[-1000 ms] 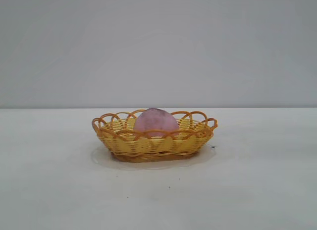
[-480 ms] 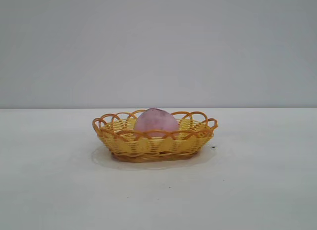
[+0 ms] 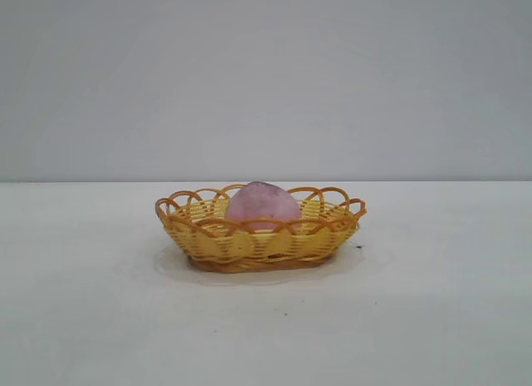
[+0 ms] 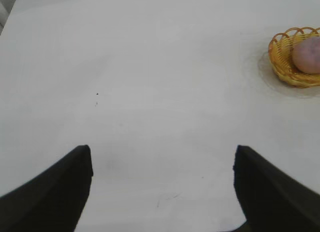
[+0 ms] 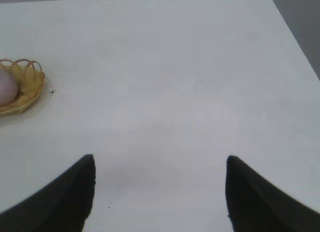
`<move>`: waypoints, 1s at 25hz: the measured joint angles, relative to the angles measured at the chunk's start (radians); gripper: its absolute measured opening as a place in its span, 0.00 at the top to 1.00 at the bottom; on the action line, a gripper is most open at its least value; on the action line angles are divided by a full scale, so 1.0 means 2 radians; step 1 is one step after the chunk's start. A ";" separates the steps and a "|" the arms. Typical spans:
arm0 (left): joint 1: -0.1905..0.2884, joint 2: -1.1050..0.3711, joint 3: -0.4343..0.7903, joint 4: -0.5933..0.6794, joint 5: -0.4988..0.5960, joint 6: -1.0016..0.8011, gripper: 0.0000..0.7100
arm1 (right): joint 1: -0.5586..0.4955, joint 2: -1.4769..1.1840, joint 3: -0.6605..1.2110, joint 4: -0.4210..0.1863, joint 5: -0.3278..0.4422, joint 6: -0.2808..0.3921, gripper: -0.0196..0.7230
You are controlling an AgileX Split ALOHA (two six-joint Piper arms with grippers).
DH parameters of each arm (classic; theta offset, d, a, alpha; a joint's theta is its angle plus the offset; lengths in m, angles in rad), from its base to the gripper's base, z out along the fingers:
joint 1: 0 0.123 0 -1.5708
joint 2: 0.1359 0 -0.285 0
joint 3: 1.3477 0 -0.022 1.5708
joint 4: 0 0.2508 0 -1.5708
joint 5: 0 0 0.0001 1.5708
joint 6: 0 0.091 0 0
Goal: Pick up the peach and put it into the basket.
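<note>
The pink-mauve peach (image 3: 262, 205) rests inside the yellow wicker basket (image 3: 208, 240) with its orange looped rim, in the middle of the white table. From the left wrist I see the basket (image 4: 281, 59) and peach (image 4: 307, 55) far off to one side. My left gripper (image 4: 162, 154) hangs open over bare table, nothing between its dark fingers. The right wrist view shows the basket (image 5: 31, 84) and peach (image 5: 6, 87) at its edge, well away. My right gripper (image 5: 160, 162) is open too, over bare table. Neither arm appears in the exterior view.
The white table (image 3: 432, 319) spreads wide around the basket on all sides. A table edge (image 5: 295, 37) runs along one side in the right wrist view. A plain grey wall stands behind.
</note>
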 joint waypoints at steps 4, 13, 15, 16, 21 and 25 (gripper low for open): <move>0.000 0.000 0.000 0.000 0.000 0.000 0.24 | 0.000 0.000 0.010 0.010 -0.018 0.002 0.27; 0.000 0.000 0.000 0.000 0.000 0.000 0.24 | 0.000 0.000 0.010 0.011 -0.020 0.002 0.27; 0.000 0.000 0.000 0.000 0.000 0.000 0.24 | 0.000 0.000 0.010 0.011 -0.020 0.002 0.27; 0.000 0.000 0.000 0.000 0.000 0.000 0.24 | 0.000 0.000 0.010 0.011 -0.020 0.002 0.27; 0.000 0.000 0.000 0.000 0.000 0.000 0.24 | 0.000 0.000 0.010 0.011 -0.020 0.002 0.27; -0.009 0.000 0.000 0.000 0.000 0.000 0.24 | 0.000 0.000 0.010 0.011 -0.020 0.002 0.27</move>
